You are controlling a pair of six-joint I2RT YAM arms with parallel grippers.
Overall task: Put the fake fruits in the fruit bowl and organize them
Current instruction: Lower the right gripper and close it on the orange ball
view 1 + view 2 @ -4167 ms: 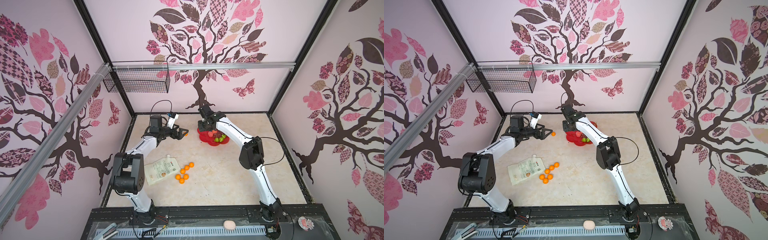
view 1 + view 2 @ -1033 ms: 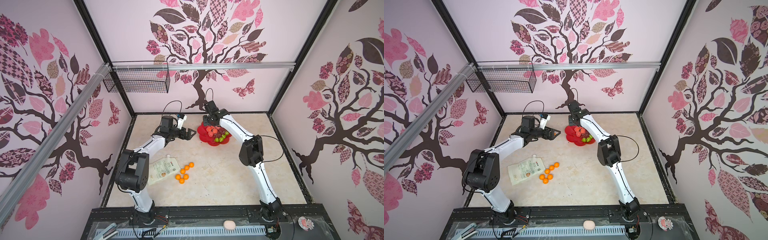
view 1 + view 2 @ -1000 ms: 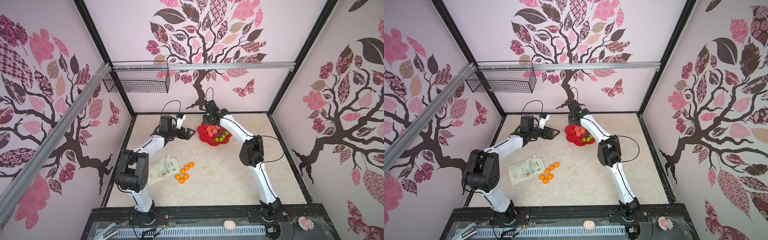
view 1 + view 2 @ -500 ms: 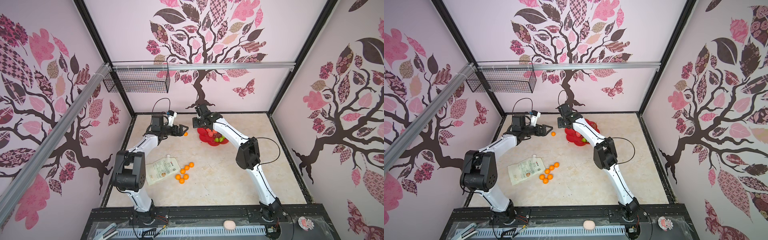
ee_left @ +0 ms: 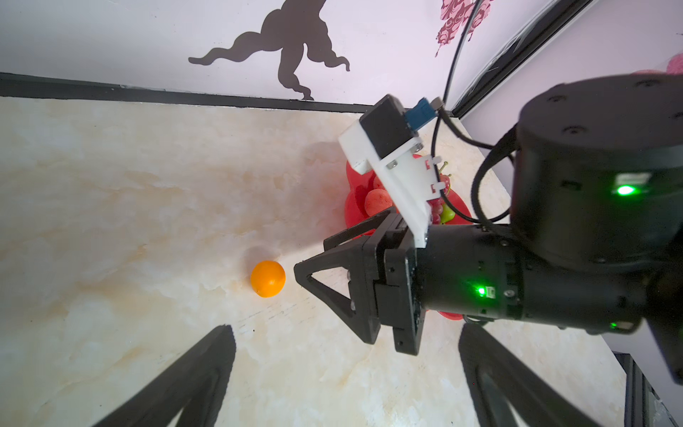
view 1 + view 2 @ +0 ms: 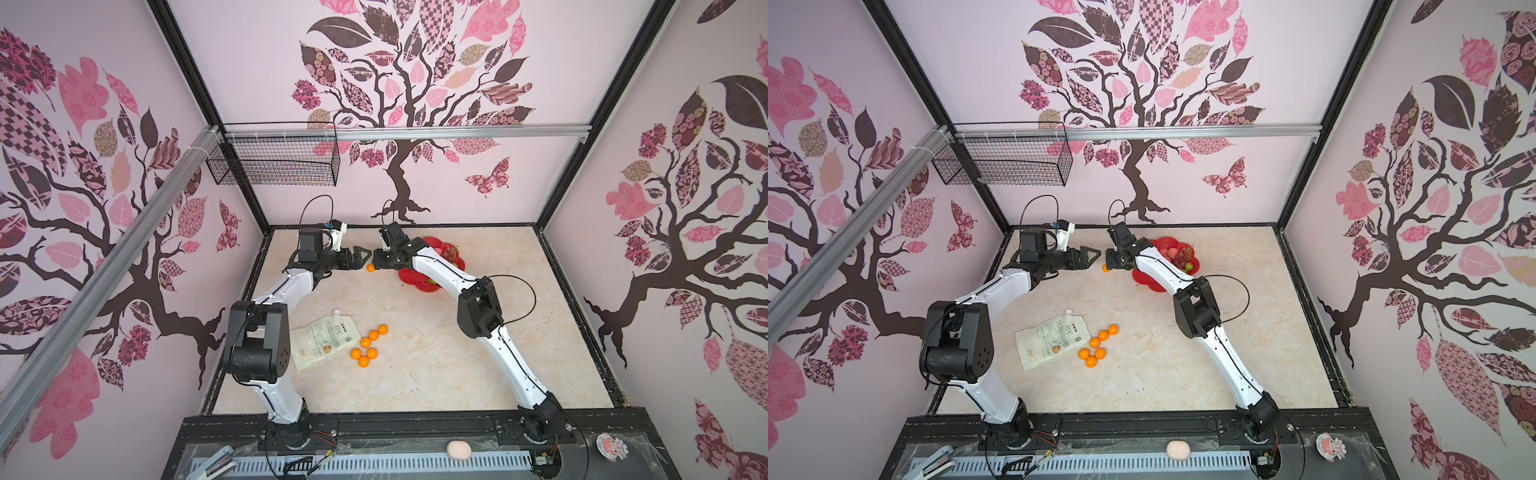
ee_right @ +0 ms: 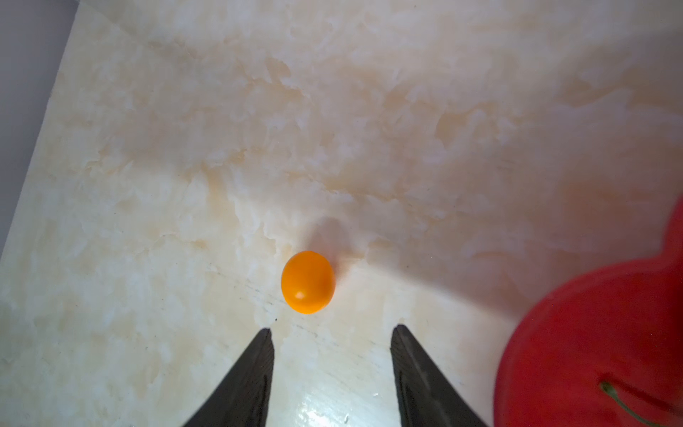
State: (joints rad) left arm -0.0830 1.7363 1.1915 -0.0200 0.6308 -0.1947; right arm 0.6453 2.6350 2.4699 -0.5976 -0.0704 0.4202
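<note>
In both top views the lone orange [image 6: 370, 268] is lying on the bare tabletop [image 6: 415, 374], just beside the fruit bowl [image 6: 417, 284] and between the two tools, which are facing each other across it. The left tool [image 6: 367, 254] is hanging spread and empty on one side. The right tool [image 6: 375, 262] is pointing at the orange from the bowl's side, its arm reaching over the bowl, probably because this is the piece nearest the bowl. The bowl is already carrying peaches [image 6: 1172, 252] and a grape bunch [image 6: 1180, 258]. The six more oranges [image 6: 370, 345] are waiting in a cluster beside a white pouch [image 6: 322, 341], well apart from the bowl.

In the left wrist view, the left tool's own jaws are standing wide apart with nothing between them. The right tool is lying low and angled down over the tabletop, jaws parted, its nearer tip just beside the orange and not touching it. That low line looks chosen so the jaws can pass on either side of a ball that would roll at any push. A green fruit [image 5: 447, 213] is peeking out of the bowl behind it.

In the right wrist view, the right tool's jaws are spread wider than the orange, which is sitting free ahead of the tips, a little nearer one jaw. The bowl's red rim is showing close by, so the carry should be short.
</note>
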